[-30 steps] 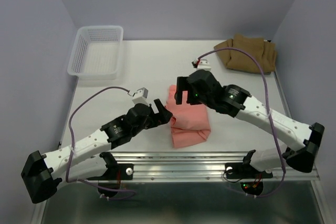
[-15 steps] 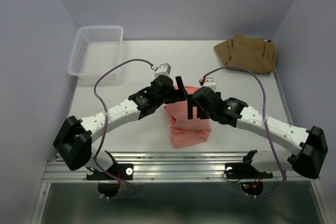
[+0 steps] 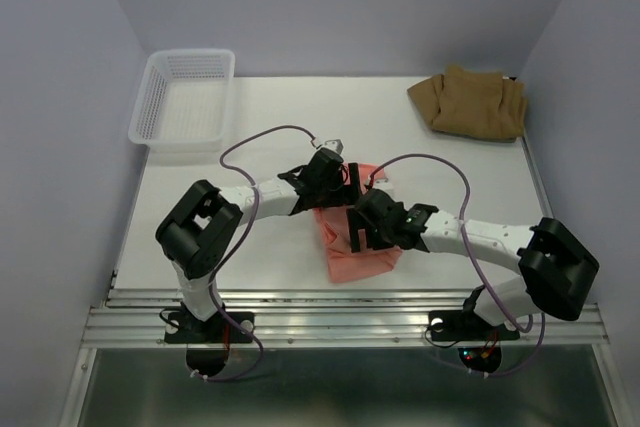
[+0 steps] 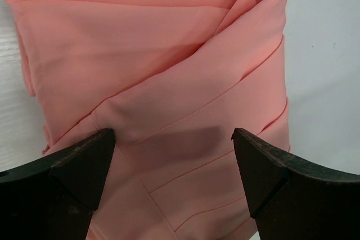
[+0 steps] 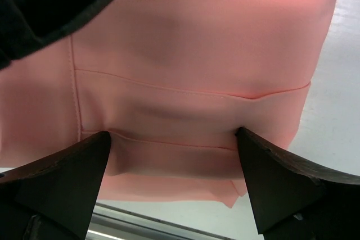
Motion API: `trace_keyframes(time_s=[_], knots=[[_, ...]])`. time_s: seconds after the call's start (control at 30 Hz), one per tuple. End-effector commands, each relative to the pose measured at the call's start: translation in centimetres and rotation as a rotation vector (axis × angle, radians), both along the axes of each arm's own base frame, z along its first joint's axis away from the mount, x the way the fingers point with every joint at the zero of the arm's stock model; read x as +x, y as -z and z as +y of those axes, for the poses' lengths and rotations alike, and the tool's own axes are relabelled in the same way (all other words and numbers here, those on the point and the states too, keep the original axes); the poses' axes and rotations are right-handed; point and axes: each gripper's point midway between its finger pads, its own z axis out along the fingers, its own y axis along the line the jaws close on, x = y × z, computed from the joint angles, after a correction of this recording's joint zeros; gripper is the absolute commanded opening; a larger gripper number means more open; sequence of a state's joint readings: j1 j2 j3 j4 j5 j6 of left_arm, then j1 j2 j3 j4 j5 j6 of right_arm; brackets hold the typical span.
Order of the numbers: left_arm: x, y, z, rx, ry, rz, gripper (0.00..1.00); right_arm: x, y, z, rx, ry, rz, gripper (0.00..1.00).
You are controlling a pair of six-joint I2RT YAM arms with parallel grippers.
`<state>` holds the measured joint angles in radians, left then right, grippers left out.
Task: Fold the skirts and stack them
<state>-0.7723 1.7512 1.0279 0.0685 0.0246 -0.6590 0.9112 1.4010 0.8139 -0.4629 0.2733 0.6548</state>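
A folded salmon-pink skirt (image 3: 362,259) lies at the middle of the table. My left gripper (image 3: 343,179) hangs open over its far end, and its fingers (image 4: 73,178) straddle pleated pink cloth (image 4: 169,82) with nothing pinched between them. My right gripper (image 3: 358,234) stands open over the skirt's middle. Its fingertips (image 5: 281,172) rest low on the pink skirt (image 5: 197,82), close to the hem nearest the table's front. A tan-brown skirt (image 3: 470,102) sits bunched at the far right corner, away from both grippers.
A white lattice basket (image 3: 185,97) stands at the far left corner. The metal rail (image 3: 340,307) runs along the table's front edge. Purple cables loop above both arms near the skirt.
The left arm has come down to the pink skirt's far end. The right gripper has moved nearer, over the skirt's middle. Both have stayed open.
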Motion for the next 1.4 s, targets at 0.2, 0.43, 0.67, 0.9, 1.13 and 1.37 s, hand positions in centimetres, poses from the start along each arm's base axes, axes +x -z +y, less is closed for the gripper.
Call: trace_keyframes(time_s=[0.2, 0.43, 0.67, 0.9, 1.13, 1.37], knots=[[1.6, 1.8, -0.8, -0.036, 0.021, 0.029, 0.99, -1.1, 6.3, -0.1, -0.042, 0.031, 0.096, 1.00], [3.3, 2.7, -1.5, -0.011, 0.045, 0.019, 0.99, -2.3, 7.3, 2.8, 0.019, 0.016, 0.124, 1.00], [5.1, 1.3, -4.4, -0.049, 0.146, -0.005, 0.99, -2.3, 5.4, 10.0, 0.152, 0.028, 0.046, 1.00], [4.8, -3.8, -4.6, -0.129, 0.159, -0.083, 0.99, 1.8, -0.8, 11.9, 0.249, 0.132, -0.137, 1.00], [5.8, -12.8, -4.4, -0.175, 0.161, -0.241, 0.99, 2.0, -11.9, 9.5, 0.396, 0.077, -0.330, 1.00], [5.8, -18.6, -2.4, -0.183, 0.092, -0.324, 0.99, 0.3, -13.5, 3.0, 0.333, 0.098, -0.396, 1.00]])
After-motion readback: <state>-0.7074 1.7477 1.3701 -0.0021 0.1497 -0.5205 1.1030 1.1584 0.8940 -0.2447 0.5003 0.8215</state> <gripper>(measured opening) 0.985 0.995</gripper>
